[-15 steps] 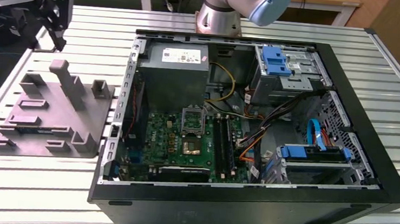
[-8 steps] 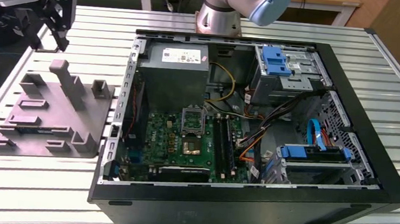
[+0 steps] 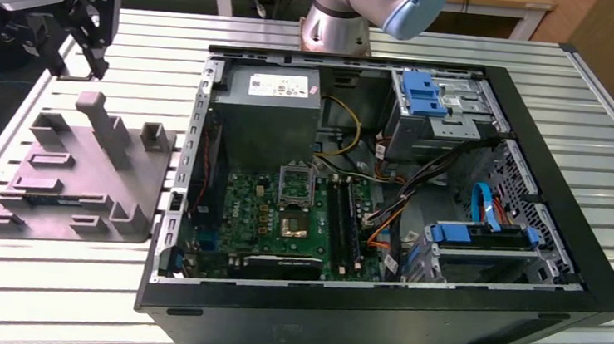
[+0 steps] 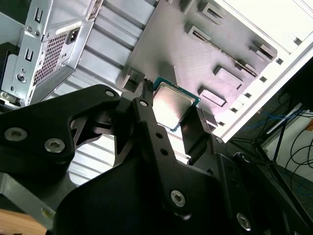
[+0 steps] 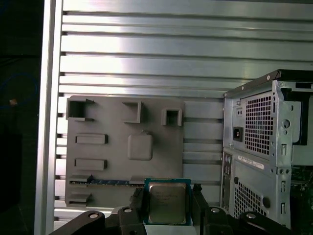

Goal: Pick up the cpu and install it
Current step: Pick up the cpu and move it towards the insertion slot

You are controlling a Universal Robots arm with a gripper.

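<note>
The pincer (image 5: 167, 209) pinches the cpu (image 5: 167, 199) by two opposite edges, with the metal top showing in both wrist views. The cpu is held in the air, clear of the grey-purple fixture (image 5: 112, 166) below it. The fixture rests on the slatted counter (image 5: 146, 49). Just beside the fixture lies the open computer case (image 3: 384, 312), its motherboard (image 3: 269, 219) exposed.

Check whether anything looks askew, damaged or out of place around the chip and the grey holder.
Nothing stands out. The hand is shut on the chip, which sits square in its grip, clear of the grey holder. The open computer case lies flat on the slatted table beside the holder, with no visible damage.
</note>
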